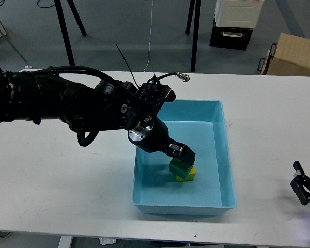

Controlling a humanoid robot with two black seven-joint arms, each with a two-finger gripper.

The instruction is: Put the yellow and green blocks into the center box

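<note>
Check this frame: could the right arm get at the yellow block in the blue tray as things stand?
Probably not easily. The right pincer sits at the table's far right edge, outside the blue tray. The yellow block lies under the green block, with the left pincer right on top.

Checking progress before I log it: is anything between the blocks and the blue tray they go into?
Nothing visible: the green block and yellow block already sit inside the light-blue tray, with the left gripper right above them.
</note>
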